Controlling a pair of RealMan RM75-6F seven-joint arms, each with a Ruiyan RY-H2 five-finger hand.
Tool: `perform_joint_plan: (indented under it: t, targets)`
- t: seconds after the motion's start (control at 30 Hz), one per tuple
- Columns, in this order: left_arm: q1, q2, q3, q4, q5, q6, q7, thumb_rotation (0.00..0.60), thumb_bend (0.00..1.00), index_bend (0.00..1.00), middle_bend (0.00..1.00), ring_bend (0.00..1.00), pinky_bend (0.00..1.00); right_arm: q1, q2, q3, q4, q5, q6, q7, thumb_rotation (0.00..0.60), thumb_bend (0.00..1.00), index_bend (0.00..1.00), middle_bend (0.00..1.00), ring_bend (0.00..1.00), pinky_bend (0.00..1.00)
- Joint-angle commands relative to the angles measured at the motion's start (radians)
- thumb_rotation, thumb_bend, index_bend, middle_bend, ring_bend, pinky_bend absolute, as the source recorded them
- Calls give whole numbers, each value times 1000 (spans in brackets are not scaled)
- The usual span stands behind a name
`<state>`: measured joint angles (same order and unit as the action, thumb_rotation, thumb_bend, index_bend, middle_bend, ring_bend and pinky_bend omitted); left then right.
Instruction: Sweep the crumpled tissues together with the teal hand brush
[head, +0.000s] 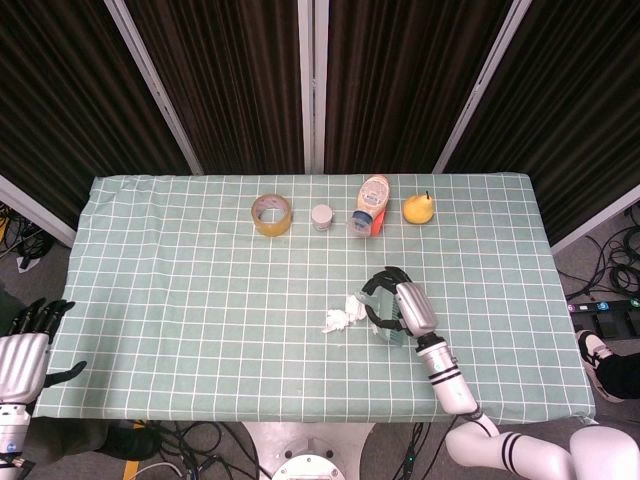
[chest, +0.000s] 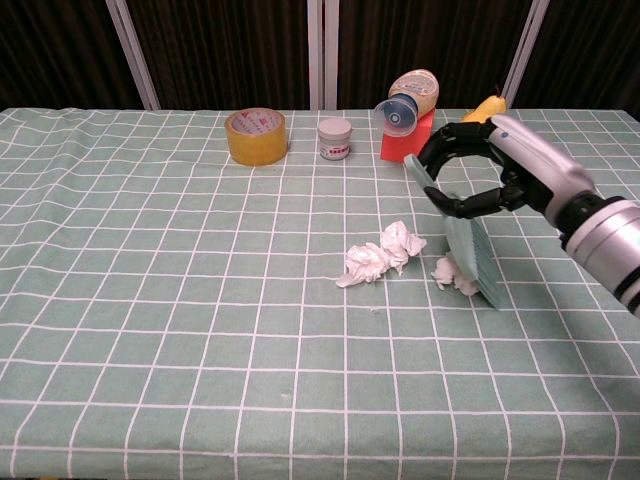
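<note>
Sweep nearly complete: right hand (chest: 500, 170) gripped the teal hand brush (chest: 465, 240) just beside the tissue pile.

The fingers were curled tightly around the brush handle, bristle edge on the checked tablecloth (chest: 150, 300) against a lone crumpled tissue (chest: 455, 275) (partly hidden behind the brush). It lay near, but judged not yet touching, the paired crumpled tissues (chest: 382, 252) at table centre; one short push leftward seemingly remained. Open cloth surrounded the pile, with the tape roll (chest: 256, 136), small jar (chest: 335, 139) and bottle (chest: 408, 100) well apart at the far edge. The left hand (head: 22, 352) hung off the near left corner, fingers extended, holding nothing.
</note>
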<state>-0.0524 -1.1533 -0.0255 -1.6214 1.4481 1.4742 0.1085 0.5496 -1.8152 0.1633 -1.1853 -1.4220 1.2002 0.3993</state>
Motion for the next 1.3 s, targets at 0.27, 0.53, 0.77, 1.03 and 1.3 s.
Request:
perform_joint_plan:
  t: [0.27,0.53,0.77,1.03,1.3]
  targets:
    - [-9,0,-4,8,4,-8,-6,600,19,156,141,74,134,85,-114,62,106,-25,-10,50,600,428,579,568,251,135]
    - [-10,-1,-4,13,3,-11,-11,600,19,156,142,74,134,64,-47,52,57,-53,36,59,600,428,579,565,251,133]
    - [-12,-5,-5,18,4,-13,-16,600,19,156,142,74,134,6,225,23,-66,-70,43,-72,600,428,577,556,251,133]
    - [-12,4,-9,5,8,-2,-7,600,19,156,142,73,134,-4,427,-119,-85,-94,-148,-193,600,428,577,518,225,132]
    - [-18,9,-9,-8,19,-2,9,600,19,156,141,74,134,24,318,-158,56,-115,-217,-280,600,410,512,467,173,122]
